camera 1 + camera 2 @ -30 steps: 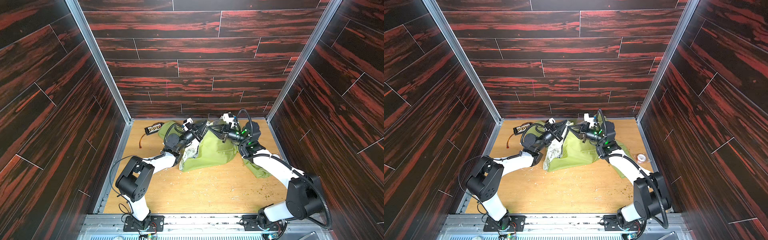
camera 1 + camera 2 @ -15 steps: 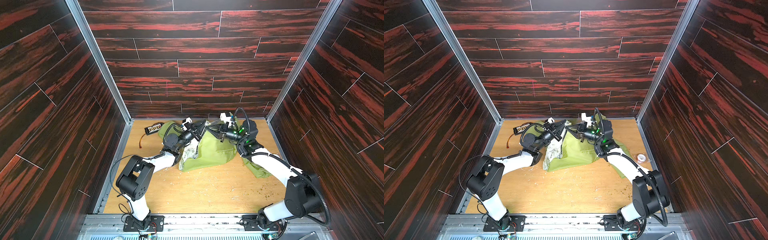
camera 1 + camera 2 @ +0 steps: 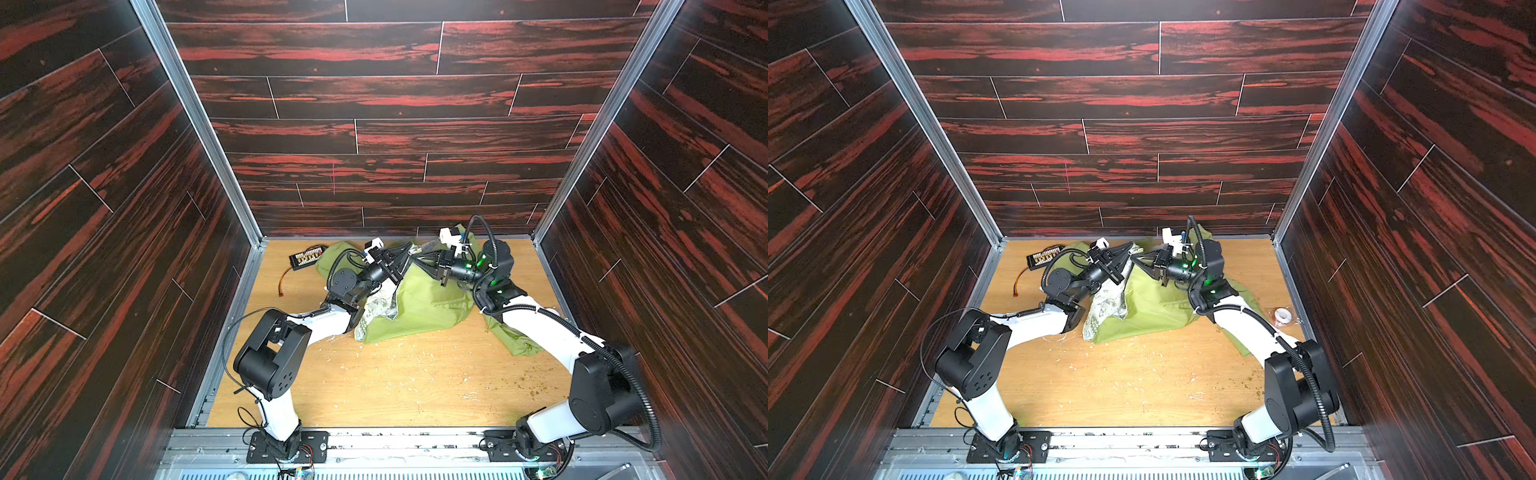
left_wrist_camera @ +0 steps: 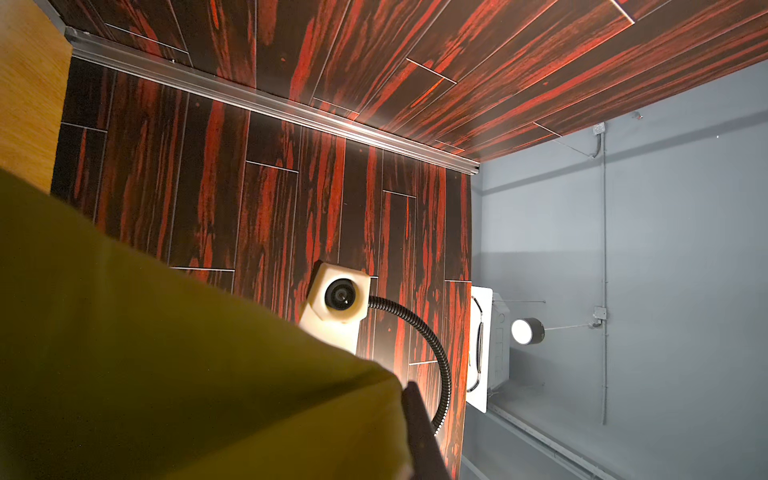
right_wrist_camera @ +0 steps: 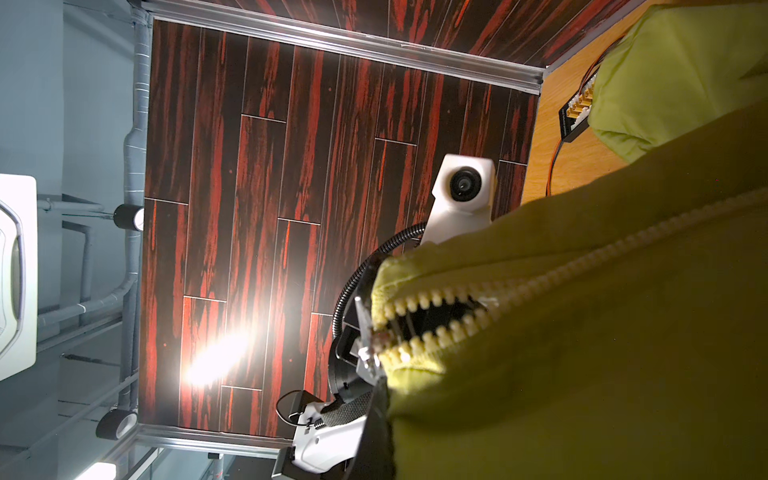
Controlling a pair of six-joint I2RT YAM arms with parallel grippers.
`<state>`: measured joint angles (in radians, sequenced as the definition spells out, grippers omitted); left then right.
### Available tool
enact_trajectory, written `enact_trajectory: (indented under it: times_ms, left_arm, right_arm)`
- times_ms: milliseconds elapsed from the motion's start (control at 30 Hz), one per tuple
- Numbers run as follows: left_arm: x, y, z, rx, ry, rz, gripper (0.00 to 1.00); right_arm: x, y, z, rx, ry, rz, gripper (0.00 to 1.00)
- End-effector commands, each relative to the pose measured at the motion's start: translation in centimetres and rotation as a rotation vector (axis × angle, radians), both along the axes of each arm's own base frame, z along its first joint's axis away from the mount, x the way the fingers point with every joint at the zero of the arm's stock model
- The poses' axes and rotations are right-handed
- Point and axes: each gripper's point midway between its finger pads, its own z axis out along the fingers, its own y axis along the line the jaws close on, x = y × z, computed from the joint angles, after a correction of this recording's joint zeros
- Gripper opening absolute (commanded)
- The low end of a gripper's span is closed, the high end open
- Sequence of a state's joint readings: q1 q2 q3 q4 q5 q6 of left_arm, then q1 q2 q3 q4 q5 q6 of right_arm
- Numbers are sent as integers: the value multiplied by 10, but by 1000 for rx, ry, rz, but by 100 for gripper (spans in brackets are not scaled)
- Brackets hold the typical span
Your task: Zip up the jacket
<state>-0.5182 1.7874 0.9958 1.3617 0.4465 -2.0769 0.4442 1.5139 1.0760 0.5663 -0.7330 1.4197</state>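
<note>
At the far left rear of the wooden table (image 3: pixel 395 382), a small black connector board (image 3: pixel 306 257) with an orange lead was seen, partly overlapped by a green fold of the jacket (image 3: pixel 428 303). The left gripper (image 3: pixel 406 252) was raised above the back of the table, its jaws closed on the upper edge of the jacket near the zipper's end. The jacket was heaped across the rear middle of the table in both top views, drawn up into a peak between the two grippers, with its pale printed lining (image 3: pixel 378 305) turned out beside the left arm. In the right wrist view the zipper (image 5: pixel 428 320) was shown joined along most of its run and parted at its end. The right gripper (image 3: pixel 417 261), tip to tip with the left, was likewise closed on the jacket fabric. A sleeve (image 3: pixel 515 340) was trailed under the right arm, and a tape roll (image 3: pixel 1282 316) was seen by the right wall.
</note>
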Motion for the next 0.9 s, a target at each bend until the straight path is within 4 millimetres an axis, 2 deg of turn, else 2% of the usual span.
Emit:
enact_trajectory:
  times_ms: [0, 167, 400, 667, 867]
  left_arm:
    - [-9, -3, 11, -65, 19, -50, 0]
    - [-7, -5, 7, -59, 22, -48, 0]
    - [-6, -7, -4, -27, 15, -33, 0]
    - [-3, -6, -45, 51, 43, 21, 0]
    - [3, -6, -64, 91, 46, 57, 0]
  right_arm:
    - [-40, 26, -31, -57, 80, 197, 0]
    - [-42, 24, -34, -67, 80, 201, 0]
    - [-44, 22, -53, -99, 124, 217, 0]
    - [-51, 24, -81, -138, 209, 270, 0]
    - [-59, 23, -93, -157, 251, 310, 0]
